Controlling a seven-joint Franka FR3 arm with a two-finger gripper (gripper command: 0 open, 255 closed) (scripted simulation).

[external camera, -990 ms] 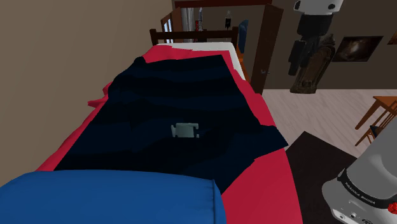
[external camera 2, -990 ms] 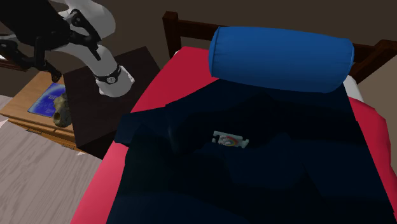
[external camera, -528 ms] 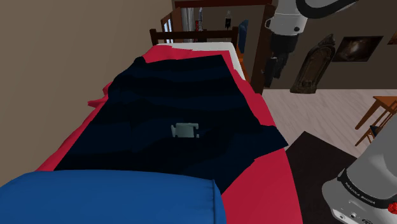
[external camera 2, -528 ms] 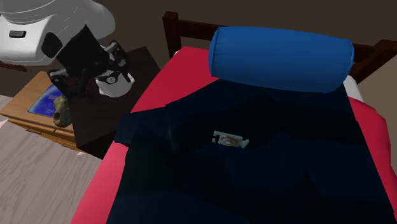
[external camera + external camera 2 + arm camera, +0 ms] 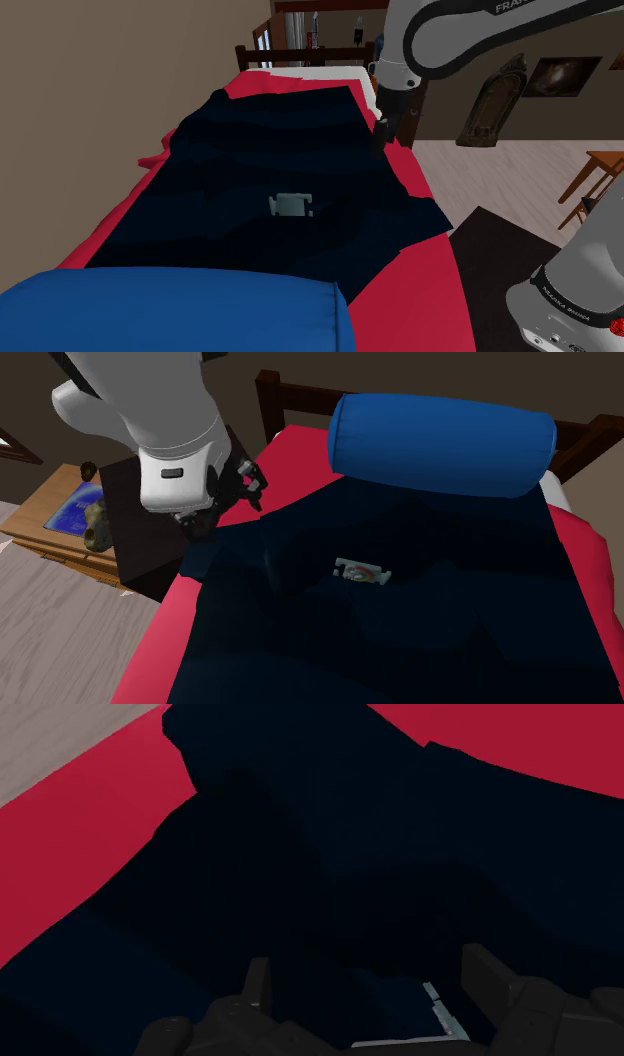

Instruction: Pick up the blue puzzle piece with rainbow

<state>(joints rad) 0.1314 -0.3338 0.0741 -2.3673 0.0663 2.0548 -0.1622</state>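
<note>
While the gripper [image 5: 372,972] hangs empty with its fingers spread, right of centre in the shoulder view's upper half, the puzzle piece [image 5: 292,205] lies flat mid-frame on the dark blanket [image 5: 270,140]. I should centre above the piece, span its narrower side, and descend gently onto the soft folds.

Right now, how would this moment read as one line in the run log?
phase: pre-grasp | hand: open, empty, over dark blanket edge | puzzle piece: flat on blanket, untouched
</note>
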